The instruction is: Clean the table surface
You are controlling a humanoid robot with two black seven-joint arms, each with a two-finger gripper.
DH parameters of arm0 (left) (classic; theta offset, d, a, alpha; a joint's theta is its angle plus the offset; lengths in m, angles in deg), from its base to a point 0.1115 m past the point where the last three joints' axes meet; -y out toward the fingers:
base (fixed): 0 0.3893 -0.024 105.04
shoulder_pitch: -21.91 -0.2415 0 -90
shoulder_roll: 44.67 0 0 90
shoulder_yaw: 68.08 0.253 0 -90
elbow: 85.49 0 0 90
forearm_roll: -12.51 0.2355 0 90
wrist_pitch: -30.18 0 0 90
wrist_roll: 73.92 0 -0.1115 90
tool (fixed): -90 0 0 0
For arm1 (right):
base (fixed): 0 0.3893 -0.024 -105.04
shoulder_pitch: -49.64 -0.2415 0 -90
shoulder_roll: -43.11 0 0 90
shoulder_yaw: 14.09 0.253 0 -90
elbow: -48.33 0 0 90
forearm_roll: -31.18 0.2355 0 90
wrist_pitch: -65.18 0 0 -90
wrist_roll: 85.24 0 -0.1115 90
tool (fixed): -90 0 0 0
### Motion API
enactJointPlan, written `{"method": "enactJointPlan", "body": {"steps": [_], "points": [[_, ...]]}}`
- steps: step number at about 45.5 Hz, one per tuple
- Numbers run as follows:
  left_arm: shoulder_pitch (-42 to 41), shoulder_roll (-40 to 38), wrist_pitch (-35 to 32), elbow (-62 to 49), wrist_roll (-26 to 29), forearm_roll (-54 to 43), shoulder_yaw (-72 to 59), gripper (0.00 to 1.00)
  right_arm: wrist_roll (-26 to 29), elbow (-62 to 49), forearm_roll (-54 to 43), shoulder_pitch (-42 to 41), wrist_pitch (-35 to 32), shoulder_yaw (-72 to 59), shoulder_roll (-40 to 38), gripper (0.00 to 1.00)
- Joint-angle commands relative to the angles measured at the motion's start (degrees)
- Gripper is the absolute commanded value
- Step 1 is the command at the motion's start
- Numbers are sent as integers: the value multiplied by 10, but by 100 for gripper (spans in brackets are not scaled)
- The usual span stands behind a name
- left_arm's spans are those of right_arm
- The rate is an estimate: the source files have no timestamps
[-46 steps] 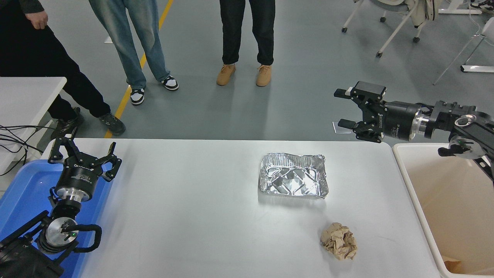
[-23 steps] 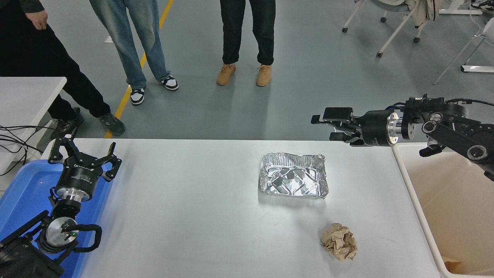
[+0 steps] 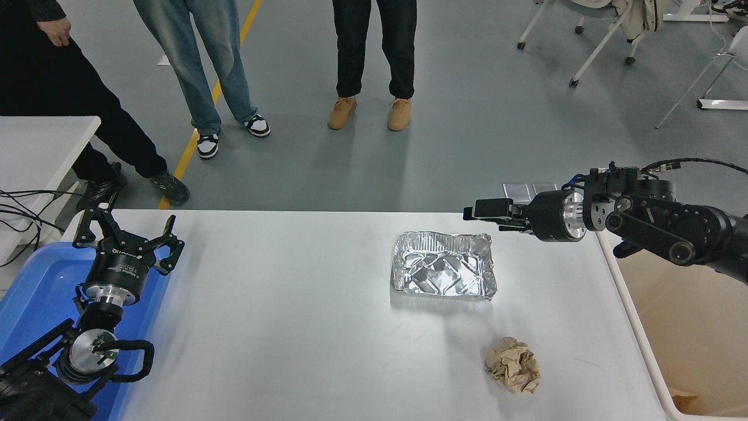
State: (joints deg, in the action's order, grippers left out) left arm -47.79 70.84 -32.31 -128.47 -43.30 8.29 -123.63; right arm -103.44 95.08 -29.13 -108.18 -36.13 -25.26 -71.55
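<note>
a: right gripper (image 3: 476,210) first. where does it sit?

b: at about two o'clock of the table surface (image 3: 304,327), over the far edge, pointing toward nine o'clock. it is seen edge-on, so i cannot tell how far its fingers stand apart. nothing shows between them.

a: what is nearest to it?

b: a crumpled foil tray (image 3: 444,273), just at its seven o'clock, lying on the white top, apart from the gripper. a brown paper ball (image 3: 513,365) lies at the tray's five o'clock, near the front edge.

a: and further out?

b: a beige bin (image 3: 684,327) stands against the table's three o'clock side. the left gripper (image 3: 125,234) is parked at eight o'clock over a blue bin (image 3: 35,292), fingers spread wide, empty. three people's legs (image 3: 374,52) stand on the floor at twelve o'clock.
</note>
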Motion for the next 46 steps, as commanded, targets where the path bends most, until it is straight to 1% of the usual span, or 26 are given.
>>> {"method": "enactJointPlan", "body": {"steps": [1, 13, 20, 28, 36, 43, 46], "points": [[0, 0, 0, 0, 0, 0, 0, 99, 0, -1, -24, -13, 67, -76, 22, 100], [0, 1, 0, 0, 0, 0, 0, 99, -1, -24, -25, 1, 68, -98, 28, 100], [0, 0, 0, 0, 0, 0, 0, 99, 1, -46, -24, 18, 69, -98, 58, 100], [0, 0, 0, 0, 0, 0, 0, 99, 6, -64, -17, 41, 69, -97, 61, 100], [0, 1, 0, 0, 0, 0, 0, 99, 35, -95, 7, 56, 70, -97, 94, 100], [0, 0, 0, 0, 0, 0, 0, 99, 73, -160, 21, 76, 78, -97, 124, 100], [0, 1, 0, 0, 0, 0, 0, 99, 77, -178, 26, 81, 81, -96, 138, 100]]}}
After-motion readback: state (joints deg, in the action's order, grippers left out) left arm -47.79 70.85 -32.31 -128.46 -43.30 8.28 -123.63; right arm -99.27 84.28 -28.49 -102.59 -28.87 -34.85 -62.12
